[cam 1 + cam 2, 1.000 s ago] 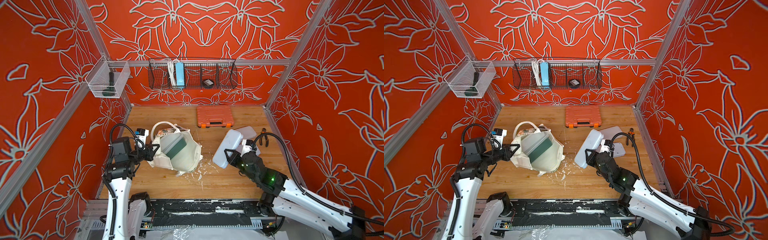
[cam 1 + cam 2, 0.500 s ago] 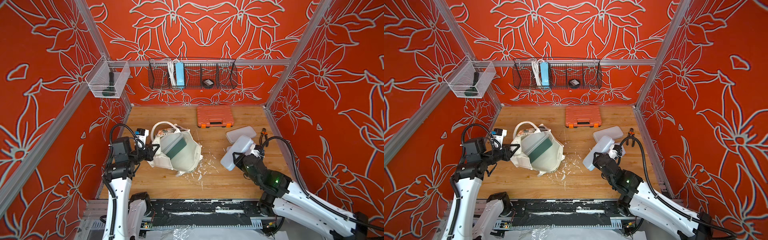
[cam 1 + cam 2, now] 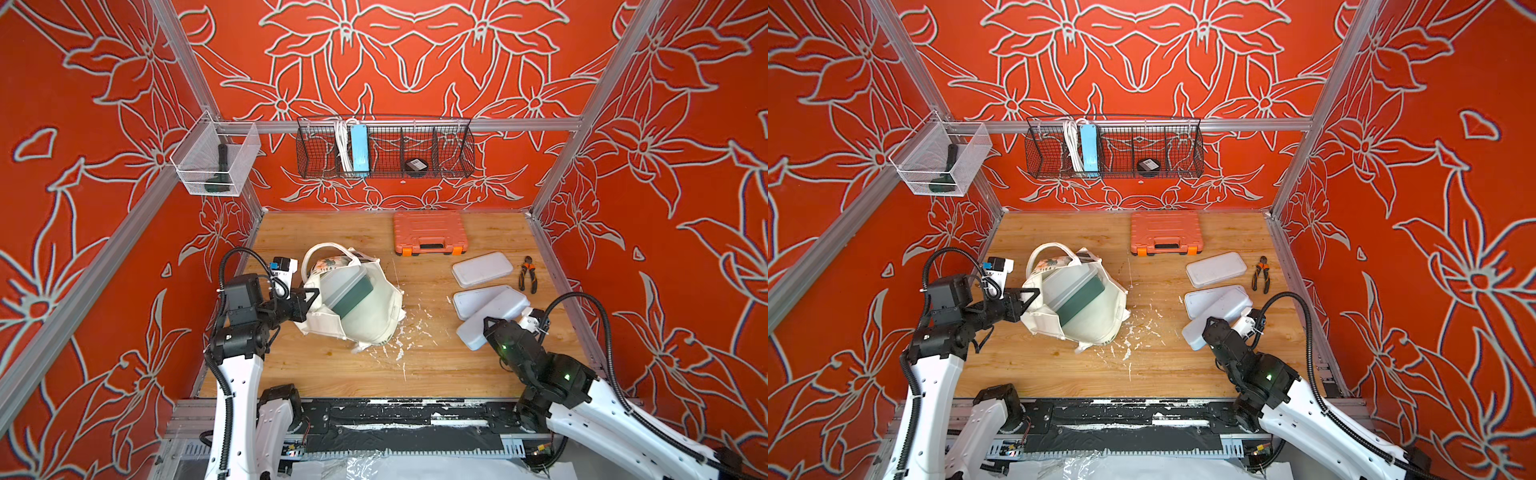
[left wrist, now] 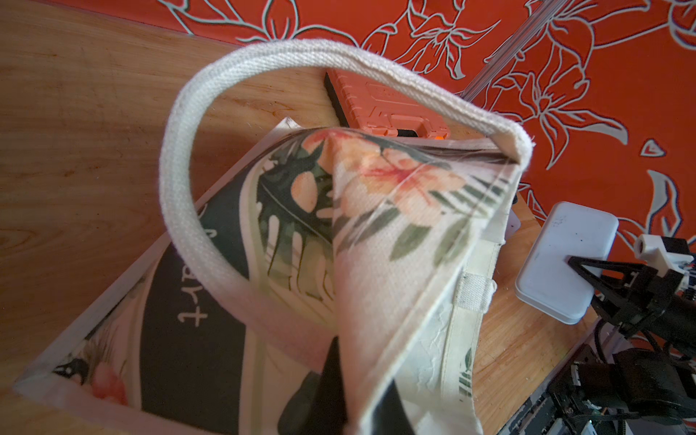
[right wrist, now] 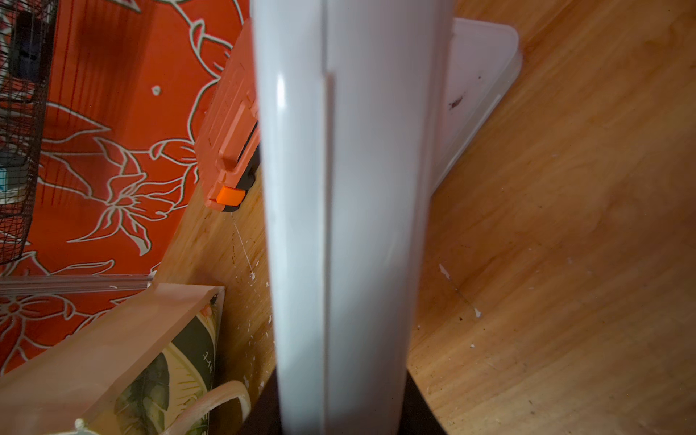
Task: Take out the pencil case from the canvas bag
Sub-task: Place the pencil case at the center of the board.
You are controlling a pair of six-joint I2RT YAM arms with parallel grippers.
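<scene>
Two top views: left gripper (image 3: 311,296) (image 3: 1029,297) pinches the rim of the canvas bag (image 3: 374,322) (image 3: 1098,322); right gripper (image 3: 489,328) (image 3: 1209,326) clamps a white pencil case (image 3: 496,311) (image 3: 1223,311) outside the bag, overlapping another case (image 3: 471,300) (image 3: 1202,298). Left wrist: printed bag cloth (image 4: 376,233) between jaws. Right wrist: case (image 5: 339,188) between jaws.

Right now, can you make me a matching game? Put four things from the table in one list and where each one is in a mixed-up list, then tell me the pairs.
Things
1. cloth bag
2. orange case
3. pliers
4. tilted white pencil case

Places
A. clamped in the right gripper
B. lying shut at the far end of the table
C. edge pinched by the left gripper
D. lying beside a flat white pencil case

Pairs: 1-C, 2-B, 3-D, 4-A
</scene>
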